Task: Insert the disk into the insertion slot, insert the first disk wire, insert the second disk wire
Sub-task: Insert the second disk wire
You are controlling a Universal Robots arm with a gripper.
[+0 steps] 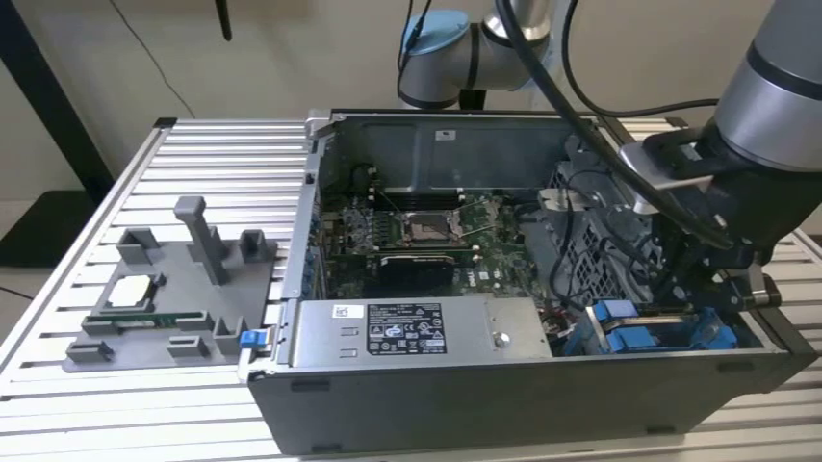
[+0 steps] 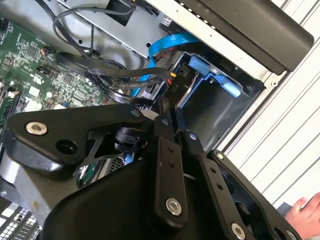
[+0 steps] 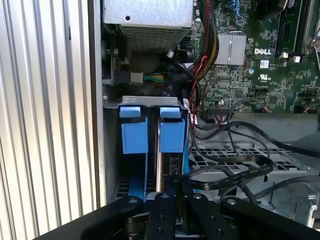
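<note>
Two blue carriers stand side by side in the insertion slot point(image 3: 150, 101), the low bay at the case's corner. The disk point(image 3: 171, 134) is the one nearer the motherboard, seated in the bay; its blue front also shows in the exterior view point(image 1: 638, 339). My gripper point(image 3: 173, 181) hangs right over the disk's edge with its fingers pressed together. A black disk wire point(image 3: 235, 167) runs across the perforated cage to the fingertips, which pinch its end. In the second wrist view my gripper point(image 2: 164, 108) meets a black connector point(image 2: 175, 89) next to a blue flat cable point(image 2: 165, 45).
The other blue-fronted carrier point(image 3: 134, 131) sits against the case wall. The power supply point(image 1: 398, 332), the motherboard point(image 1: 411, 231) and loose cable bundles point(image 3: 207, 40) crowd the bay. A grey fixture point(image 1: 167, 298) with parts stands on the slatted table. A person's hand point(image 2: 305, 210) is beside the case.
</note>
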